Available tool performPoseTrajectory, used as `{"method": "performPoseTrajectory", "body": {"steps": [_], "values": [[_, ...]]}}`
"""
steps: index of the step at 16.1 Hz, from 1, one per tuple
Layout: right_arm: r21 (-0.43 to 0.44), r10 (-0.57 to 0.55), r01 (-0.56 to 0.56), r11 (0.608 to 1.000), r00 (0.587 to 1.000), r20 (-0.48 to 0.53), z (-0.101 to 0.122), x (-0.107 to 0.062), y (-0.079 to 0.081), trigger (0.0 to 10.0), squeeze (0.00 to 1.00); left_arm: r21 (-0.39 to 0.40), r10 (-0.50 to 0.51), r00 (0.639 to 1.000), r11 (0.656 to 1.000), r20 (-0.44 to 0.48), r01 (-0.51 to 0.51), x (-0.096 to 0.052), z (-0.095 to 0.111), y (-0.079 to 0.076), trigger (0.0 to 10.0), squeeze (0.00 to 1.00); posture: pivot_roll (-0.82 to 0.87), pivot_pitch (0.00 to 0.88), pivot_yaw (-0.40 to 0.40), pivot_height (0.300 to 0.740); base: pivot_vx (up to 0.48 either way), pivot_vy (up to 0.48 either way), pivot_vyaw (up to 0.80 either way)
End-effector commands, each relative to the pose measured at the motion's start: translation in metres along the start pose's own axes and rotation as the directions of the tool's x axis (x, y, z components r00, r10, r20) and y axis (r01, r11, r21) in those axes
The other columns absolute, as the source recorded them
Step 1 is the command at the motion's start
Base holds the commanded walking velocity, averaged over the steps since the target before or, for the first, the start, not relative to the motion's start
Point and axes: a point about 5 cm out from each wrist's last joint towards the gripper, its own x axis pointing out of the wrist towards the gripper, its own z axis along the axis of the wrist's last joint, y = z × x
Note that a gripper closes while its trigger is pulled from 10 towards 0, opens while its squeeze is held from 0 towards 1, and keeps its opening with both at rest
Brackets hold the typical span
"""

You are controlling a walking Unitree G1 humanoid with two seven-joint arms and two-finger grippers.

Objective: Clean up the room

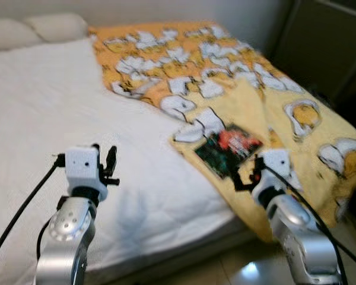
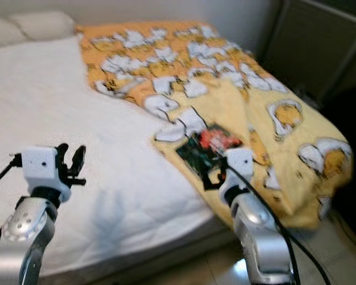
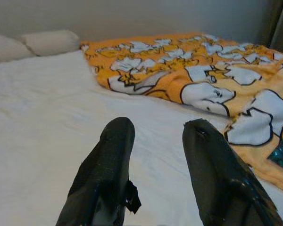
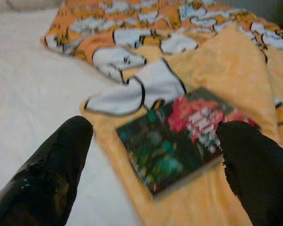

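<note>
A book (image 1: pixel 228 150) with a dark green and red cover lies flat on the yellow blanket (image 1: pixel 267 89) near the bed's right front corner. My right gripper (image 1: pixel 247 174) hovers just in front of the book (image 4: pixel 179 139), open, its black fingers (image 4: pixel 52 174) spread apart. My left gripper (image 1: pixel 110 164) is raised over the white sheet (image 1: pixel 53 113), open, with nothing between its fingers (image 3: pixel 106 169).
The yellow blanket with white cartoon dogs covers the bed's right half and hangs over the edge. Two pillows (image 1: pixel 35 29) lie at the head. A dark cabinet (image 1: pixel 326 41) stands at the far right. Shiny floor (image 1: pixel 249 270) shows below the bed's front edge.
</note>
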Motion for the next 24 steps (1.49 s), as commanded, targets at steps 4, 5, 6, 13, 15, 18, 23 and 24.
{"method": "performPoseTrajectory", "body": {"steps": [4,5,6,13,15,18,23,24], "values": [[-0.02,-0.036,0.036,0.999,0.999,-0.017,-0.003,-0.002,-0.012,10.0,0.0,-0.011,-0.043,0.999,0.999,0.011,0.043,0.002,0.001,-0.01,10.0,0.0,-0.05,0.014,-0.02,0.74,0.0,0.0,0.0],[-0.067,-0.022,0.021,0.998,1.0,-0.018,-0.003,-0.001,-0.01,10.0,0.0,-0.005,-0.041,0.999,0.999,0.014,0.042,0.002,0.002,-0.01,10.0,0.0,-0.05,0.012,-0.018,0.74,0.0,0.0,0.0],[-0.106,-0.019,0.017,0.994,1.0,-0.017,-0.002,-0.001,-0.008,10.0,0.0,-0.021,-0.033,0.999,0.999,0.01,0.033,0.004,0.003,-0.011,10.0,0.0,-0.05,0.011,-0.017,0.74,0.0,0.0,0.8],[-0.03,-0.032,0.032,0.999,0.999,-0.029,-0.004,0.0,-0.009,10.0,0.0,-0.034,0.03,0.999,0.999,0.016,-0.03,0.013,0.007,-0.007,10.0,0.0,-0.06,0.014,-0.018,0.74,0.0,-0.274,0.46],[-0.025,-0.022,0.021,0.999,0.999,-0.04,-0.005,0.0,-0.008,10.0,0.0,-0.047,0.032,0.999,0.998,0.036,-0.03,0.014,0.01,-0.006,10.0,0.0,-0.06,0.015,-0.017,0.74,0.133,0.0,0.0],[-0.008,-0.043,0.043,0.999,0.998,-0.048,-0.005,-0.001,-0.01,10.0,0.0,-0.062,0.014,1.0,0.998,0.026,-0.012,0.014,0.008,-0.01,10.0,0.0,-0.06,0.018,-0.017,0.74,0.334,0.0,-0.77],[-0.028,-0.031,0.03,0.999,0.999,-0.04,-0.002,0.001,-0.01,10.0,0.0,-0.07,0.006,1.0,0.998,0.027,-0.004,0.015,0.008,-0.014,10.0,0.0,-0.06,0.016,-0.021,0.74,0.332,0.0,0.0],[-0.08,-0.005,0.001,0.997,0.999,-0.05,-0.002,0.002,-0.008,10.0,0.0,-0.072,0.005,1.0,0.997,0.028,-0.003,0.015,0.008,-0.015,10.0,0.0,-0.06,0.017,-0.022,0.74,0.337,0.0,0.8]]}}
